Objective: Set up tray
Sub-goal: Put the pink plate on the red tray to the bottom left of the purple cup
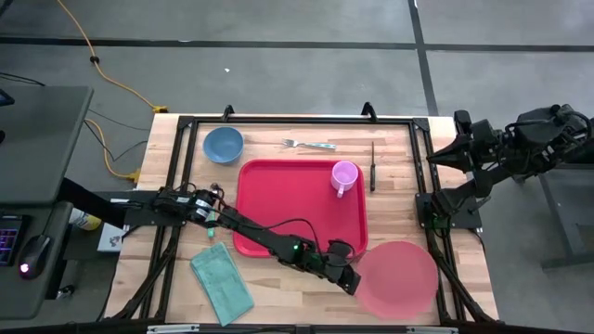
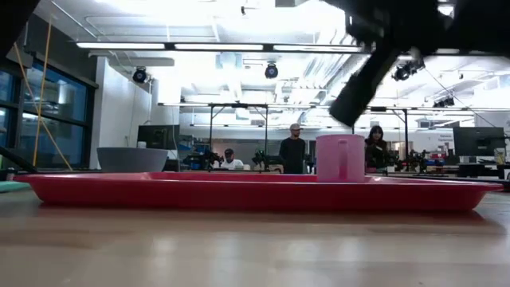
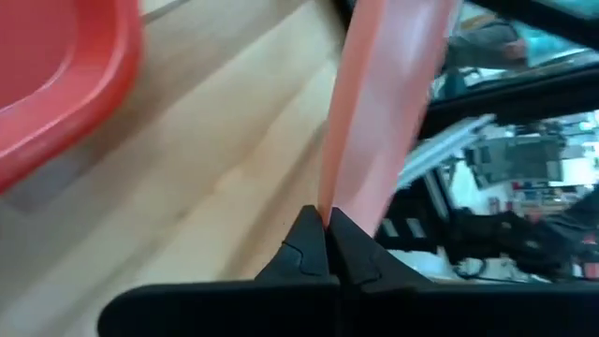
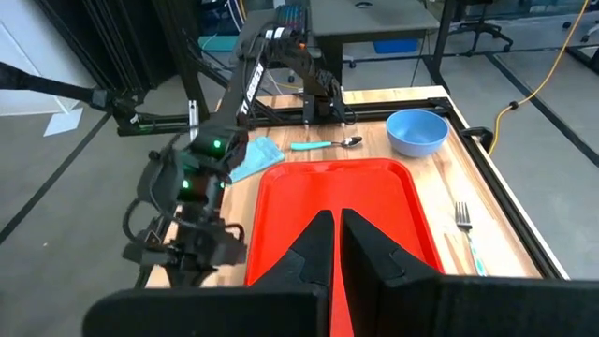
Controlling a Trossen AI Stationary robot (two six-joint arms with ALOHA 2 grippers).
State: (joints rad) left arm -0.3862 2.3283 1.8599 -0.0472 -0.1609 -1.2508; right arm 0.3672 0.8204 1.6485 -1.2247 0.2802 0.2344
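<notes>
Left gripper (image 1: 345, 277) was pinched shut on the pink plate's (image 1: 399, 278) near edge — tray (image 1: 278, 199) lay just beside it, up-table, long axis across the table. Right gripper (image 1: 436, 156) sat shut, parked off the table's right edge — left arm nearer.

Glossy red plastic on the tray (image 1: 297, 218), light wood grain across the surface (image 1: 278, 288), a shiny metal fork (image 1: 309, 144), soft teal cloth (image 1: 223, 283), and a smooth, matt pink plate (image 1: 399, 278).
</notes>
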